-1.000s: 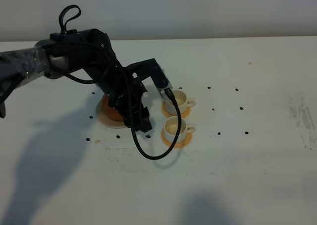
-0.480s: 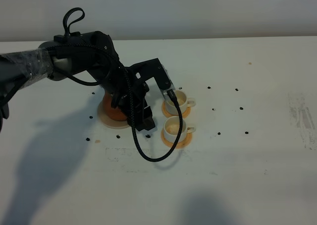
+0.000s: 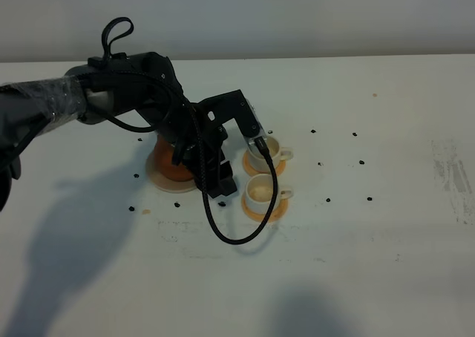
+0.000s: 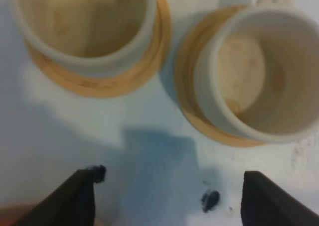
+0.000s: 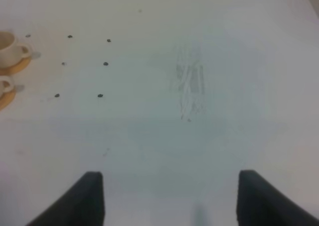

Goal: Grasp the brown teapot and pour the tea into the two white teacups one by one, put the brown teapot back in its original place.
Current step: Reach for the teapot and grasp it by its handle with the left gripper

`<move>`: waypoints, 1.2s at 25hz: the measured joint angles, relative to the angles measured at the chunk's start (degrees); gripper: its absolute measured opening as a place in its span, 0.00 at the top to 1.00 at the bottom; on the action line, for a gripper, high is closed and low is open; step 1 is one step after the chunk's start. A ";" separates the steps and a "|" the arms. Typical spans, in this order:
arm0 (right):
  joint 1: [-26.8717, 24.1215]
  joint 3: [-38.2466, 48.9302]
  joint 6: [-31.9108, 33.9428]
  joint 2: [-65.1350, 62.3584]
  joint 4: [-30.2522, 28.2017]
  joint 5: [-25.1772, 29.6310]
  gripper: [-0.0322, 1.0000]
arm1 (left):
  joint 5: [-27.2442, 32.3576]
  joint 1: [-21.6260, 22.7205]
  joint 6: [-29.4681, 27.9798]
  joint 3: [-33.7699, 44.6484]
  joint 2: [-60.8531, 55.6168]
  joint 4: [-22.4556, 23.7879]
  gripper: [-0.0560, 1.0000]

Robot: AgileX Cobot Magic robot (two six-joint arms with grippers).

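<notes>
Seen from the high camera, the brown teapot (image 3: pixel 171 168) is sitting on the cream saucer (image 3: pixel 159 182), with the black left arm (image 3: pixel 126 92) covering most of it. The left pincer (image 3: pixel 214 180) is hanging just beside the saucer, on the side facing the two white teacups (image 3: pixel 270 152). This view is not showing whether it is touching the teapot. The teacups are standing near the saucer, each on an orange coaster (image 3: pixel 263 214), with their handles pointing away from the saucer. A black cable (image 3: pixel 231 240) is looping down to the desk (image 3: pixel 356 263).

In the left wrist view, the left pincer (image 4: pixel 169 182) is standing spread wide and gripping nothing, with only shadowed desk showing between its fingers. Both teacups (image 4: pixel 259 71) are sitting beyond it on their coasters (image 4: pixel 99 84).

In the right wrist view, the right pincer (image 5: pixel 170 180) is also standing spread and empty over bare desk, well apart from the saucer. The teacups (image 5: pixel 9 43) are showing only at the picture's edge.
</notes>
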 joint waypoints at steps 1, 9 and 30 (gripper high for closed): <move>0.00 0.00 0.00 0.00 0.00 0.00 0.44 | -0.49 0.00 0.00 0.00 0.00 0.00 0.38; 0.00 0.00 0.00 0.00 0.00 0.00 0.44 | -3.08 0.00 0.00 0.00 0.00 0.10 0.38; 0.00 0.00 0.00 0.00 0.00 0.00 0.44 | -5.21 -0.04 2.78 0.00 0.95 -0.06 0.38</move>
